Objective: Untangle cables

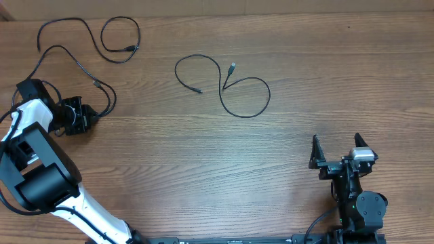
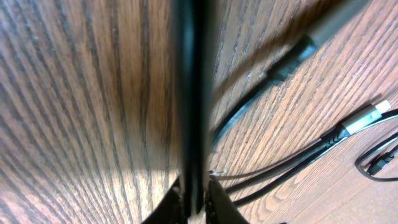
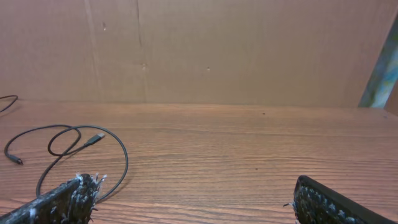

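Note:
Three thin black cables lie apart on the wooden table. One cable (image 1: 102, 41) loops at the far left. A second cable (image 1: 108, 98) curves down from it to my left gripper (image 1: 90, 117). In the left wrist view that cable (image 2: 193, 93) runs straight up from between the shut jaws of the left gripper (image 2: 198, 200), while other cord ends (image 2: 357, 122) lie to the right. The third cable (image 1: 234, 95) lies in loose loops at the middle, and also shows as a looped cable (image 3: 68, 143) in the right wrist view. My right gripper (image 1: 336, 157) stands open and empty near the front right, with its fingers (image 3: 65, 200) wide apart.
A cardboard wall (image 3: 199, 50) closes off the far side of the table. The left arm's white and black body (image 1: 41, 169) fills the front left corner. The right arm's base (image 1: 359, 210) sits at the front right edge.

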Action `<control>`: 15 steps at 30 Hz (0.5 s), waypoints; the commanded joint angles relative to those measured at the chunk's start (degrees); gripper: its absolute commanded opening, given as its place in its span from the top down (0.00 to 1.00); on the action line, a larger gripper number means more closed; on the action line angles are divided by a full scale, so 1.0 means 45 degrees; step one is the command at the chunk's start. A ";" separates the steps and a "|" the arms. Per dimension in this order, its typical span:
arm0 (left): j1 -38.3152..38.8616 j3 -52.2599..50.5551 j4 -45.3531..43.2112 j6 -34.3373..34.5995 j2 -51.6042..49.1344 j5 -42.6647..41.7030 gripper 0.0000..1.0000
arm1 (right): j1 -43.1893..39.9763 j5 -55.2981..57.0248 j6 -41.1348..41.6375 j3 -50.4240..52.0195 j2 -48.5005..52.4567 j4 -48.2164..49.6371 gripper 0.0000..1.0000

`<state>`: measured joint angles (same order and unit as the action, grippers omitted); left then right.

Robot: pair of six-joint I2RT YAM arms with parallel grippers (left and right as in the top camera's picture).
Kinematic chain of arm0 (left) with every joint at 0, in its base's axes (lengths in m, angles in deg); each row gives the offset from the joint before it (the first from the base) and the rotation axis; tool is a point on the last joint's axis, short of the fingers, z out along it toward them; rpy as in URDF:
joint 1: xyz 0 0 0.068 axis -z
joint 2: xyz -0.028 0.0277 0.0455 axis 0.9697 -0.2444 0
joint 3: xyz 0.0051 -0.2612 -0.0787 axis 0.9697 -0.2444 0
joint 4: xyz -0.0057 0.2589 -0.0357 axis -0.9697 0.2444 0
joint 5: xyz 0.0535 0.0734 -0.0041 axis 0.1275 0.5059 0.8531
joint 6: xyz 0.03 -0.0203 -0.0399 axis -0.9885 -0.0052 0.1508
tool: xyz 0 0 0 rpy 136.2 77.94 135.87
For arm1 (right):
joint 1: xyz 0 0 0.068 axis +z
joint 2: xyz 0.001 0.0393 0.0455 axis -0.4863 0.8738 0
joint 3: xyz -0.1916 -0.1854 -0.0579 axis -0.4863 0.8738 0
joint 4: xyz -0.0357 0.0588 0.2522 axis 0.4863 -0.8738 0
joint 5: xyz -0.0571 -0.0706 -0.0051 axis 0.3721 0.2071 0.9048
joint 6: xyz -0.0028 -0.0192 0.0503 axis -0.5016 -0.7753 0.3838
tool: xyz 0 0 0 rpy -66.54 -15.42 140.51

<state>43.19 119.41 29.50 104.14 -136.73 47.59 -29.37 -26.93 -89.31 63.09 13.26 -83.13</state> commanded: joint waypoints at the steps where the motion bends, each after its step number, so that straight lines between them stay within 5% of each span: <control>1: -0.0044 -0.0092 0.0015 -0.0617 -0.0131 -0.0228 0.69 | 0.0058 0.0019 0.0039 0.0131 -0.0092 0.0073 0.00; 3: -0.0053 -0.0087 0.0000 -0.0971 -0.0131 -0.0233 0.43 | 0.0058 0.0019 0.0039 0.0131 -0.0092 0.0078 0.00; 6: -0.0160 -0.0024 -0.0068 -0.2030 -0.0131 -0.0053 0.20 | 0.0058 0.0019 0.0039 0.0131 -0.0092 0.0073 0.00; 15: -0.0248 0.0165 0.0971 -0.2560 0.0865 0.1297 0.12 | 0.0058 0.0019 0.0039 0.0131 -0.0092 0.0078 0.00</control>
<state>42.62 120.29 33.13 95.14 -136.14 47.79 -29.37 -26.95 -89.31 63.09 13.26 -83.13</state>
